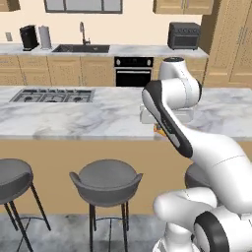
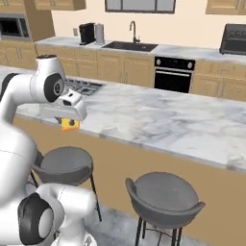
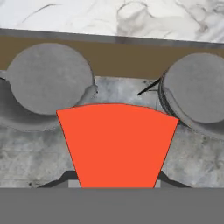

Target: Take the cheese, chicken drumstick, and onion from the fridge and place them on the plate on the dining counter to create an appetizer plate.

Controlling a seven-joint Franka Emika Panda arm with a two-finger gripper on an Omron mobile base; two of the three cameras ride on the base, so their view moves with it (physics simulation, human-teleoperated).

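Cheese (image 3: 117,144), its reddish rind face broad across the centre and bottom of the hand view, sits clamped in the gripper (image 2: 70,126) with the jaws closed on its sides; in the right base view the orange-yellow wedge hangs at centre left, just below the white hand, at the near edge of the dining counter (image 2: 158,120). From the left base view it peeks out as an orange sliver at centre right, beside the arm's dark elbow. Below it in the hand view lie two grey stools (image 3: 49,78) and the floor, so the wedge appears to hang over the stool side rather than over the marble. No plate can be picked out. To do the carry well, the arm should likely keep its hold steady, travel forward over the stone and let go only once low over the dish.
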